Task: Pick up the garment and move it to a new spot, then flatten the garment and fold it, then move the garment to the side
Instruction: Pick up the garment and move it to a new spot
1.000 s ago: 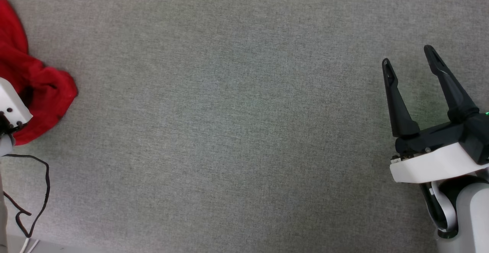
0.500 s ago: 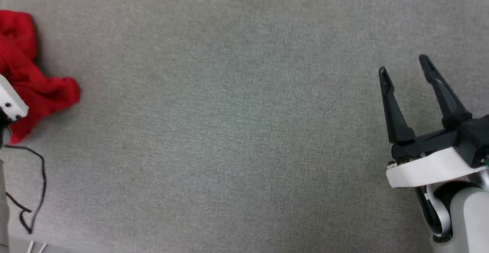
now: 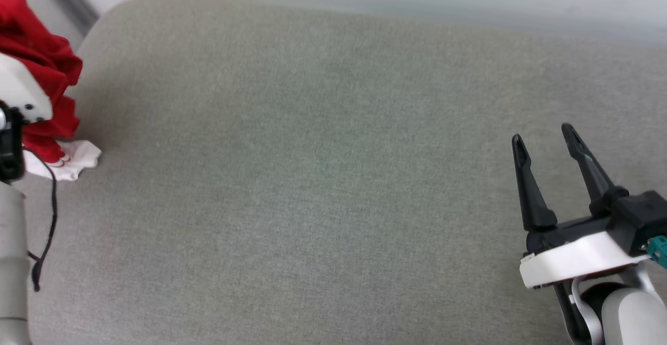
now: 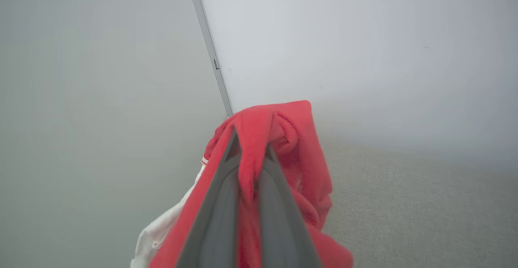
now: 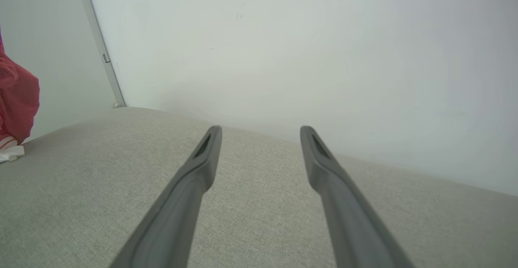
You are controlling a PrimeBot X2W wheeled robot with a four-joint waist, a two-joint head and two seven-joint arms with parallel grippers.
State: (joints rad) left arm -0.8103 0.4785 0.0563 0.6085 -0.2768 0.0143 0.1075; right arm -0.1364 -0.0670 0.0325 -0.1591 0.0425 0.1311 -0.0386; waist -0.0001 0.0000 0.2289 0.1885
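Garment (image 3: 44,66) aside, the biggest thing in sight is the grey upholstered cushion (image 3: 323,188). It is a flat pad of coarse woven cloth with a rounded far-left corner. Behind it stands a smooth pale wall (image 5: 291,41), split by a thin metal strip (image 4: 208,49) that runs down to that corner.

The garment is soft red knit, bunched into loose folds and hanging at the cushion's far left. A white part with thin red striping (image 3: 70,160) trails from its lower end onto the grey cloth. The left gripper (image 4: 250,141) has its jaws pressed together on a thin red fold, and the cloth spills over both fingers in the left wrist view. A thin black cable (image 3: 52,204) droops beside that arm.

The right gripper (image 3: 542,134) hangs over the cushion's right side, well apart from the garment. Its two long, tapering dark fingers (image 5: 194,179) are spread and hold nothing.

A second ago the red cloth lay slumped in a heap on the cushion with no white showing, and now it is lifted and drawn taller. The head camera has also tilted up since then, bringing the cushion's far edge and the wall into sight. The right gripper's jaws are as wide as before.
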